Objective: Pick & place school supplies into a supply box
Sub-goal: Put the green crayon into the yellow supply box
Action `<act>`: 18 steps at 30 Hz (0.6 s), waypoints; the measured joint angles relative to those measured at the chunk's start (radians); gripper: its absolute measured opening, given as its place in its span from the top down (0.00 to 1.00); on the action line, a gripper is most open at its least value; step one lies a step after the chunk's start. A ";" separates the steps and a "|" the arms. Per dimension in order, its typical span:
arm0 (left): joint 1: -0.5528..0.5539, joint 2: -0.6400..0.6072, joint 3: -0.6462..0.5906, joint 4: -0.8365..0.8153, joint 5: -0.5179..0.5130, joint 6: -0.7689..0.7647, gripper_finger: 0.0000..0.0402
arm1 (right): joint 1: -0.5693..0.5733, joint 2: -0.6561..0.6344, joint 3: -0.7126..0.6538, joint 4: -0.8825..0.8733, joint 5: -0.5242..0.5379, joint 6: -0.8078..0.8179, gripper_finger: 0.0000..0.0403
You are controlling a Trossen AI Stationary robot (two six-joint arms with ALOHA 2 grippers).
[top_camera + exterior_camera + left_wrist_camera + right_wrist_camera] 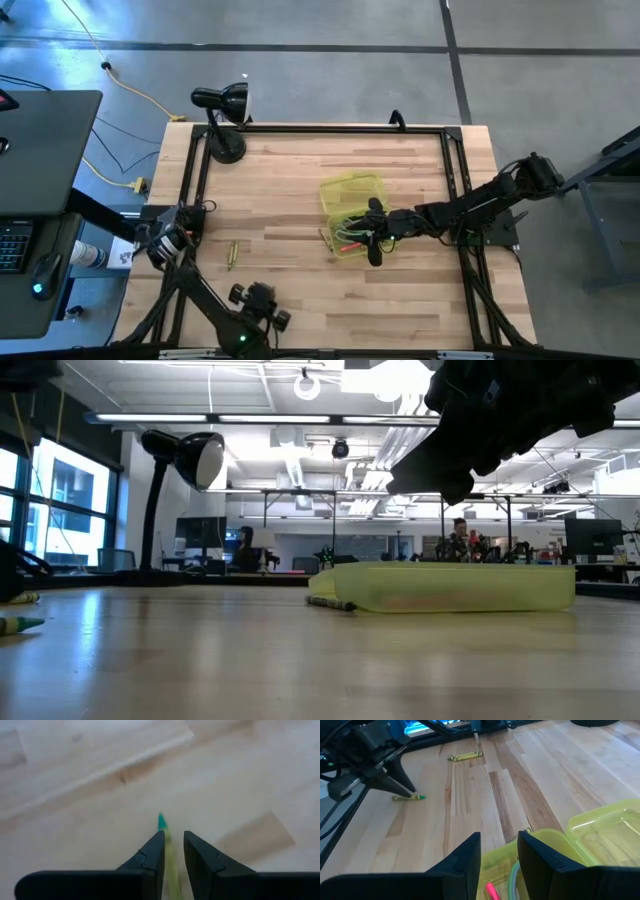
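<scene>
The translucent yellow-green supply box (pixel 352 200) stands mid-table with its lid open; a red-pink marker (pixel 492 891) and a pale green piece lie inside. My right gripper (pixel 499 837) hovers open over the box's near part (pixel 373 240) and holds nothing. My left gripper (pixel 174 836) points down near the table's front edge, its fingers narrowly apart on either side of a green-tipped crayon (pixel 409 797) lying flat on the wood. Two yellow crayons (pixel 232 255) lie between the arms. A thin pencil (pixel 330 603) rests against the box's left wall. My left gripper comes from above, slanting down, with its fingers along the green-tipped crayon (pixel 161 821), whose tip sticks out beyond them. The crayon lies flat on the table. It runs close beside one finger (pixel 155 847); whether either finger touches it I cannot tell.
A black desk lamp (pixel 222 115) stands at the far left corner. A black frame rail (pixel 330 128) runs round the tabletop. The two yellow crayons lie between the box and the left arm. People sit far off in the room (pixel 245 545).
</scene>
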 joint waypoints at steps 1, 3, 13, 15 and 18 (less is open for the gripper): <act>0.007 0.000 0.000 -0.013 -0.001 0.000 0.75 | 0.000 0.000 0.000 0.000 0.000 0.000 0.73; 0.021 0.008 0.000 -0.024 0.020 0.000 0.75 | 0.000 0.000 0.000 0.000 -0.005 0.000 0.73; -0.032 -0.023 0.001 -0.125 -0.189 -0.190 0.75 | 0.000 0.000 0.000 -0.007 -0.023 0.004 0.73; -0.057 -0.026 0.000 -0.148 -0.132 -0.246 0.75 | 0.000 0.000 0.000 -0.012 -0.022 0.004 0.73; -0.101 -0.025 0.002 -0.085 -0.132 -0.284 0.75 | 0.000 0.000 0.000 -0.019 -0.022 0.020 0.73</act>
